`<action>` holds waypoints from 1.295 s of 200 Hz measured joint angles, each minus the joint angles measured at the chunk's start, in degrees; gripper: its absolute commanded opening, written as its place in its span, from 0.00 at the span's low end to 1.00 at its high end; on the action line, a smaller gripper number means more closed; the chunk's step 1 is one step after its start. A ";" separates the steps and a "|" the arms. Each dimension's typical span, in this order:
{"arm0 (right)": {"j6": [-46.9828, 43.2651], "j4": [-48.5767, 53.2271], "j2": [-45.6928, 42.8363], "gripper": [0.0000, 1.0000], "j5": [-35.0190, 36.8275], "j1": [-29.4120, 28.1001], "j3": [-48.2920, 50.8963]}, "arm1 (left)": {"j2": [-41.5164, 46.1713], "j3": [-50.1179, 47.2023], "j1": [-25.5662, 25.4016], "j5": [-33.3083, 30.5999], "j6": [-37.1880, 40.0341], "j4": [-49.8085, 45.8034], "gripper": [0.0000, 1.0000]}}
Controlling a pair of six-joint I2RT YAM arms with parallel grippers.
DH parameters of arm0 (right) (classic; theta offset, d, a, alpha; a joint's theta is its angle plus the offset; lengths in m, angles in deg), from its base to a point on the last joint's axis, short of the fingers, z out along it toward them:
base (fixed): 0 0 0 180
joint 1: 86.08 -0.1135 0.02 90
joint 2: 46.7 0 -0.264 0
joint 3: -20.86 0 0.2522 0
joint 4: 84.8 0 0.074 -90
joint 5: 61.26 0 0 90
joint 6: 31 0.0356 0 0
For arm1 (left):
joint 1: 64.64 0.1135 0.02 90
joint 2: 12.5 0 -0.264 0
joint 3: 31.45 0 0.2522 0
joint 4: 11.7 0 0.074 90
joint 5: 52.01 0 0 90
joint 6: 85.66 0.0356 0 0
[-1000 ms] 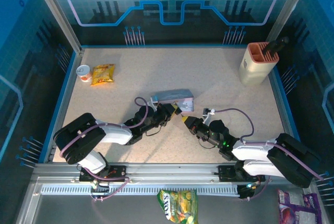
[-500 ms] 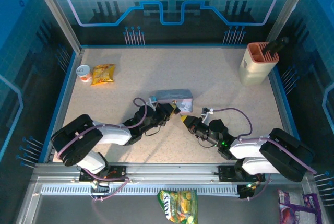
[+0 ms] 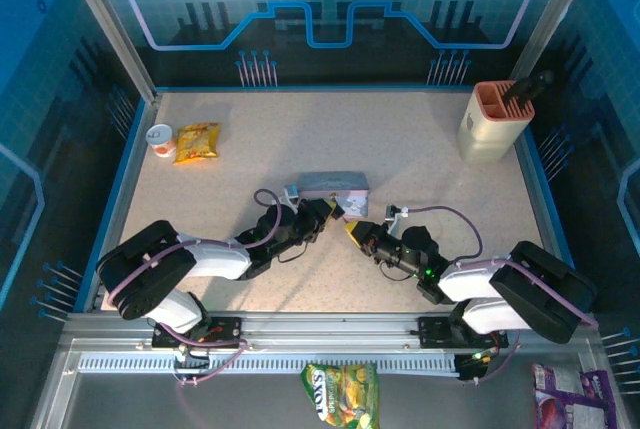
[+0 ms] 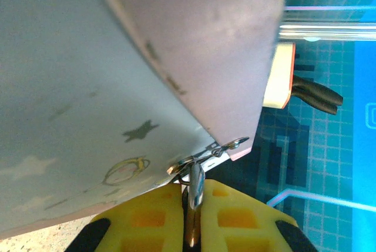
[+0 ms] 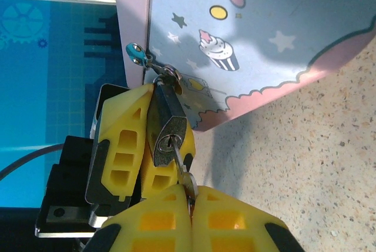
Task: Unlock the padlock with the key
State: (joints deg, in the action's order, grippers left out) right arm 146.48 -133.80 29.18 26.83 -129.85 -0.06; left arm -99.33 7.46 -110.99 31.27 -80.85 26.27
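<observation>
**Key seated in the padlock, both grippers clamped**

The two arms meet near the middle of the table (image 3: 420,149), a little closer to its near edge than to its far one. The tin (image 5: 264,34) lies just beyond them, pale blue with stars and a cupcake printed on it and a pink border.

The padlock (image 5: 169,124) hangs at the middle of the tin's front side, its shackle hooked through a small ring on the tin's clasp. The left gripper (image 3: 328,211) has its yellow fingers (image 5: 117,146) clenched on the padlock body from both sides, keyhole facing the right wrist camera.

The key (image 5: 187,182) has its blade in the keyhole. Its head is pinched between the yellow jaws of the right gripper (image 5: 189,198), which are closed on it, just below the padlock.

In the left wrist view the shackle rises between that gripper's own jaws and up to the clasp at the tin's edge.

Toward the far left corner of the table sit a small cup (image 3: 160,137) and a yellow snack bag (image 3: 197,141), touching or nearly so. A beige holder (image 3: 495,119) with an orange rim stands at the far right corner. Another snack bag (image 3: 342,394) lies in front of the near edge, off the table.
</observation>
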 measured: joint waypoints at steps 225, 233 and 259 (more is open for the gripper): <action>-1.57 -4.17 4.57 0.00 -9.77 5.60 -0.04 | -0.98 -0.94 0.00 0.24 1.27 2.75 0.02; -1.57 -4.70 5.05 0.00 -9.94 5.60 -0.04 | -0.98 -0.94 0.00 0.20 1.29 2.62 0.02; -1.57 -6.88 7.13 0.00 -10.38 5.64 -0.09 | -0.98 -0.98 0.00 -0.15 1.33 2.47 0.02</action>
State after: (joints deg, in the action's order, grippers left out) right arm 144.91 -140.68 36.30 16.44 -124.21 -0.15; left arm -100.31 6.47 -110.99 31.11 -79.52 28.74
